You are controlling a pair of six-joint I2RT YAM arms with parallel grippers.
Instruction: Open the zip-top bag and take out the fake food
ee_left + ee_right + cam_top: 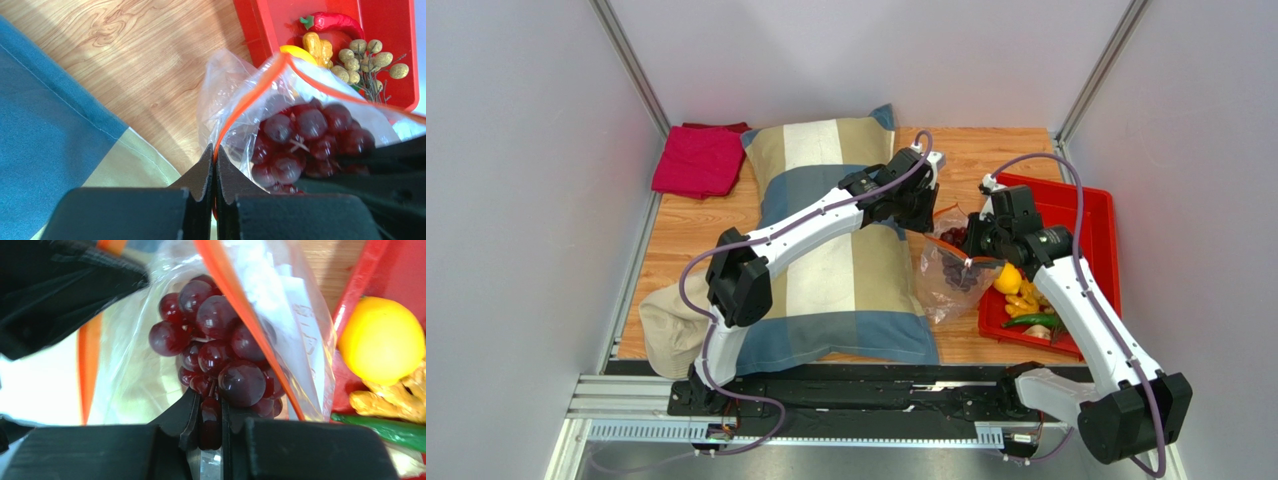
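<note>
A clear zip-top bag [951, 275] stood on the wooden table [696, 225] in the gap between a striped pillow [826, 270] and a red tray [1091, 215], its mouth held up between the two arms. The left gripper [214, 155] reached across the pillow and was pinched tight on the bag's orange zip strip [250, 100], which ran straight into its closed fingers. Just beyond those fingers, a dark purple grape bunch [310, 140] sat inside the plastic. The right gripper [210, 410] came in from the tray side with its fingers narrowed around one grape at the lower end of the grape bunch. The rest of the cluster lay directly ahead of its fingertips, between the two orange strips of the opened mouth. In the tray, just beside the bag, lay a yellow lemon [382, 340], a knobbly yellow piece [395, 400], a long green vegetable [385, 427] and a red chili [332, 21].
</note>
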